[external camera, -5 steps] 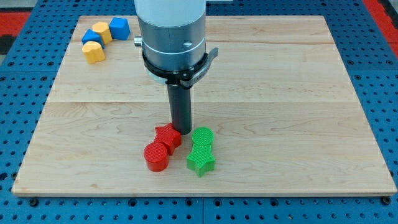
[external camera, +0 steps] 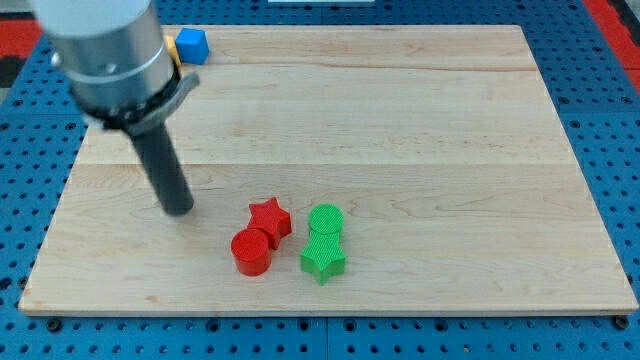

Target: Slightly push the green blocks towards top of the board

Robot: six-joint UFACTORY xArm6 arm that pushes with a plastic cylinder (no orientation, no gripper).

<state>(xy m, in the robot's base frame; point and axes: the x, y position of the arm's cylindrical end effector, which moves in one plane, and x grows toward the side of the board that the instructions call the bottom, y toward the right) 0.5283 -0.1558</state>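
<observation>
A green cylinder (external camera: 325, 219) and a green star (external camera: 323, 258) sit touching each other, low on the wooden board (external camera: 450, 150), near its middle. The cylinder is the one nearer the view's top. My tip (external camera: 179, 210) rests on the board well to the left of them, apart from every block. A red star (external camera: 269, 218) and a red cylinder (external camera: 251, 251) lie between my tip and the green blocks.
A blue cube (external camera: 191, 45) stands at the board's top left, just right of the arm's body. The arm hides the other blocks there, one only partly. Blue pegboard surrounds the board.
My tip has moved left from beside the red star and green cylinder to open board. The arm now covers the blue triangle, the yellow heart and part of the yellow hexagon at top left. No block moved.
</observation>
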